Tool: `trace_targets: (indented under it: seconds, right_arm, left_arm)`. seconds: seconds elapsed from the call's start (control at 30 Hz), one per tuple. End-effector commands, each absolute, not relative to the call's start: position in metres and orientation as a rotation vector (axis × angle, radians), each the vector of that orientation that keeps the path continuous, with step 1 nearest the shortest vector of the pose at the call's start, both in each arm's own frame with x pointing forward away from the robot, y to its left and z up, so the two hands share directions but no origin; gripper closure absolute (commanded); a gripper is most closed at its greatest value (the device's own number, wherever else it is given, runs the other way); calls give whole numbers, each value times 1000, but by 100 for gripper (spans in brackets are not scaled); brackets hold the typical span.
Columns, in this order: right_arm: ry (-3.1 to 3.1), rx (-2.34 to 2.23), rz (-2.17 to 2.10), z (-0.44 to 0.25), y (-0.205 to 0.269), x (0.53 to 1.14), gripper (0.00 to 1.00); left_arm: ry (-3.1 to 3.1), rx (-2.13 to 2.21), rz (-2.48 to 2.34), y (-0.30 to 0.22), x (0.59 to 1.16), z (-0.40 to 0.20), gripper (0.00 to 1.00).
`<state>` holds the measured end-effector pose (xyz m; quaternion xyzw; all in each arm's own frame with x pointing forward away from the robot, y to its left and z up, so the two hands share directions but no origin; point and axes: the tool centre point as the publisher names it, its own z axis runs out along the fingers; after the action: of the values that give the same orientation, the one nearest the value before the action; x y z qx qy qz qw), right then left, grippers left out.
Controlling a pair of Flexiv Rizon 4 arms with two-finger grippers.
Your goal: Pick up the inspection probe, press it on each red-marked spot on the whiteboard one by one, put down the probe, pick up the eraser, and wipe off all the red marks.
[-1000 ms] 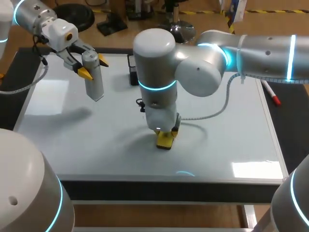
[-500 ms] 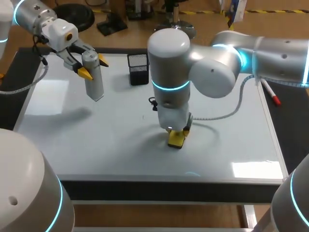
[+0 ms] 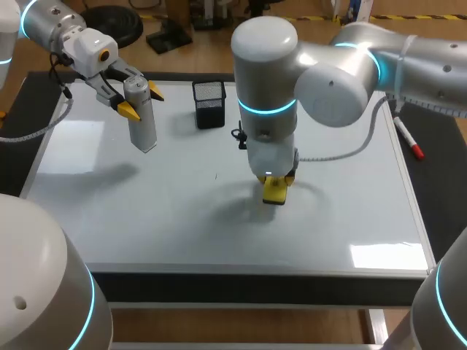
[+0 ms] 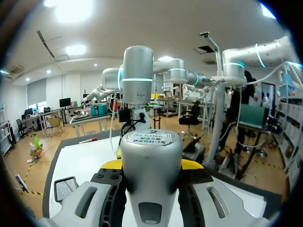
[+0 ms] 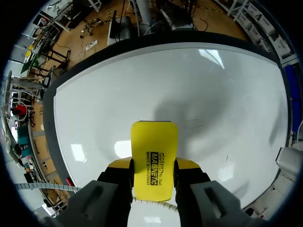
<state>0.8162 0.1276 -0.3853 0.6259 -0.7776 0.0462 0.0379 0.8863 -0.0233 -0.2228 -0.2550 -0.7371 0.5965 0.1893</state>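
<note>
Seen from above, the left hand (image 3: 142, 102) is clamping the grey inspection probe (image 3: 144, 125) and holding it clear above the far left part of the whiteboard (image 3: 146, 219). The right hand (image 3: 276, 182) is gripping the yellow eraser (image 3: 274, 194) low over the board's middle, mostly hidden under its wrist. Only the left wrist view is showing a white label (image 4: 150, 138) with small print on the probe's end cap, and only the right wrist view is showing black lettering along the eraser's back, with yellow fingertips (image 5: 120, 163) pressing both its sides.

The eraser (image 3: 274, 191) is yellow, the probe (image 3: 142, 120) silver-grey, the whiteboard (image 3: 146, 211) white, the mesh cup (image 3: 209, 106) black
</note>
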Motion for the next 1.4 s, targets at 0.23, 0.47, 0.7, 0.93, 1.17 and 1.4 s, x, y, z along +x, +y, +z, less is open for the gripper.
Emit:
trace_targets:
  seconds: [0.23,0.47,0.7,0.93,1.17,1.4]
  right_arm:
    - [-2398,1931,155,-376,124,816,100]
    - [-2398,1931,155,-376,124,816,100]
    - [-2398,1931,155,-376,124,816,100]
    - [-2379,1984,162,-376,126,845,100]
    - [-2321,2030,161,-380,120,890,100]
    - [-2293,2073,126,-378,114,945,100]
  left_arm:
    - [-2069,-721,1675,-22,888,-222,100]
    - [-2069,-721,1675,-22,888,-222,100]
    - [-2069,-721,1675,-22,888,-222,100]
    - [-2069,-721,1675,-22,888,-222,100]
    - [-2069,-721,1675,-22,888,-222,100]
    - [-2069,-721,1675,-22,888,-222,100]
